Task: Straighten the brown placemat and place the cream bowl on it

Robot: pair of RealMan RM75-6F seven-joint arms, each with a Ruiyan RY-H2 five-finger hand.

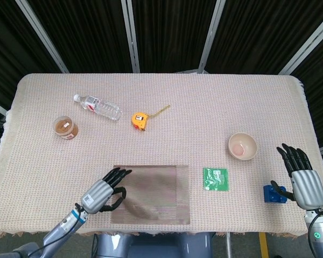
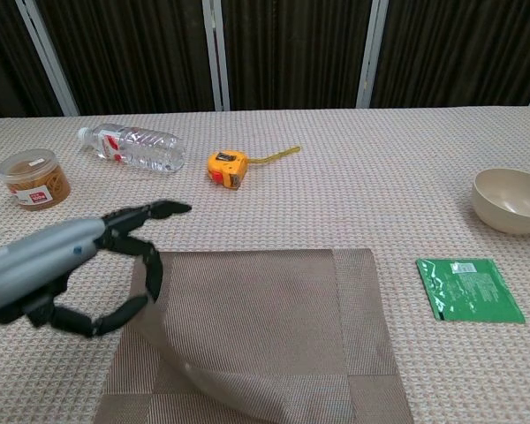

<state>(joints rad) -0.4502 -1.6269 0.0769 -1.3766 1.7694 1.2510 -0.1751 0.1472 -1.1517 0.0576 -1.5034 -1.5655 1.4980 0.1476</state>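
Note:
The brown placemat (image 1: 156,193) (image 2: 274,318) lies near the table's front edge, folded, with its top layer's near-left corner lifted off the layer below. My left hand (image 1: 103,191) (image 2: 71,274) grips that raised corner between thumb and fingers, up above the table. The cream bowl (image 1: 243,146) (image 2: 512,200) stands upright and empty to the right, well apart from the mat. My right hand (image 1: 304,180) hovers at the table's right edge with its fingers spread and nothing in it, just below the bowl; the chest view does not show it.
A green packet (image 1: 215,178) (image 2: 468,289) lies between mat and bowl. A blue block (image 1: 273,193) sits beside my right hand. Further back are a water bottle (image 1: 97,107) (image 2: 132,147) on its side, a yellow tape measure (image 1: 140,120) (image 2: 227,167) and a brown jar (image 1: 65,128) (image 2: 35,178).

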